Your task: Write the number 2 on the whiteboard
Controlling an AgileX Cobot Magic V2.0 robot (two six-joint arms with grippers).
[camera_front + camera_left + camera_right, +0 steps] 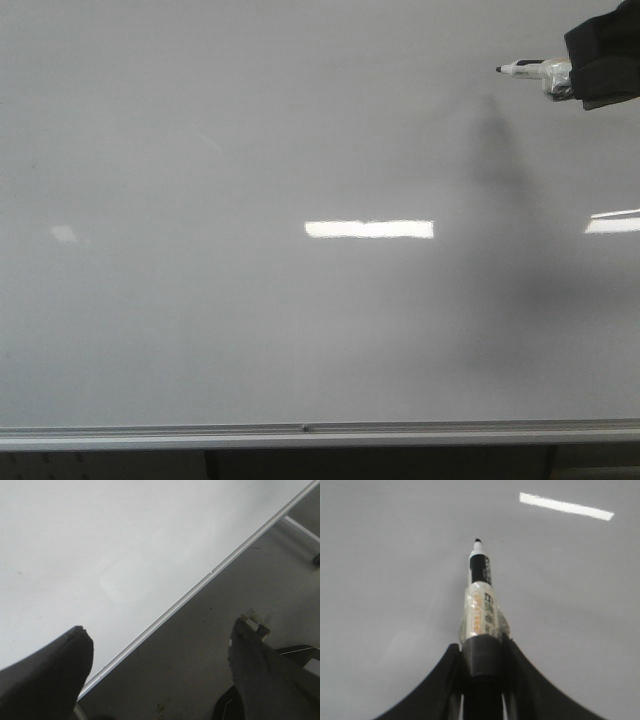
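White-grey and glossy, the whiteboard (250,150) fills the front view down to its silver bottom rail (300,432). No digit is visible anywhere on it; the number 2 has not yet been drawn. Only bright light reflections and a soft grey shadow below the pen mark the surface.

Right gripper (600,60) enters at the upper right of the front view, clenched on a black marker (535,69). In the right wrist view the marker (481,595) sits straight between the two dark fingers (520,680), its tape-wrapped barrel projecting well forward and the tip uncapped. The tip points leftward across the board in the front view. Whether it touches the board cannot be told; no ink shows at the tip.

Left gripper (160,675) is released, jaws wide apart with nothing between them, hanging near the bottom rail in its own view, over a grey floor. It plays no part in this step.

Assessment: the step in hand is bringing the tip to the board to start the upper curve. Recommendations:
- Make contact lightly; the marker's long overhang from the gripper may flex or slip under heavy pressure.
- Keep pressure even through curve, diagonal and base stroke, so the line does not break.
- The start point sits near the board's upper right; there is ample clear board below and to the left for the figure.
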